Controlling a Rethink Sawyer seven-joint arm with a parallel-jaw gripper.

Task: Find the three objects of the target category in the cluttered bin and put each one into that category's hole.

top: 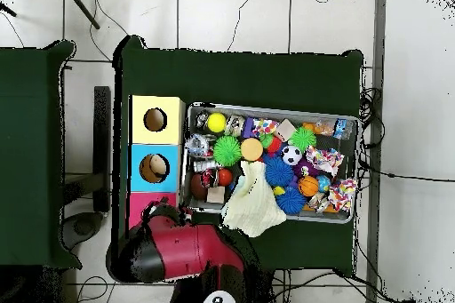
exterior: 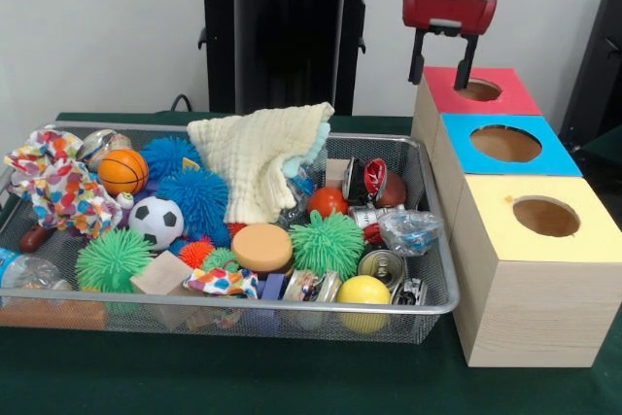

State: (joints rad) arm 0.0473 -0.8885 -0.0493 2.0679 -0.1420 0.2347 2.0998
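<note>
1. Front view: the red and black arm comes straight down at the upper right, its gripper [exterior: 442, 71] pointing downward over the red-topped box [exterior: 481, 91]. Its two dark fingers [exterior: 417, 57] stand apart with nothing between them; one fingertip hangs at the rim of the red box's hole [exterior: 478, 90].
2. The blue-topped box [exterior: 505, 146] and yellow-topped box [exterior: 544, 219] sit in a row nearer the camera, touching, on the green tabletop [exterior: 292, 381].
3. The wire bin [exterior: 428, 303] beside the boxes is full: a cream cloth [exterior: 258, 160], a basketball [exterior: 123, 171], a soccer ball [exterior: 155, 221], spiky balls, cans and a yellow ball [exterior: 362, 292].
4. Overhead view: the arm's red housing [top: 182, 251] covers most of the red-topped box [top: 142, 203]; the gripper itself is hidden beneath it. The bin [top: 348, 120] lies beside the three boxes.
</note>
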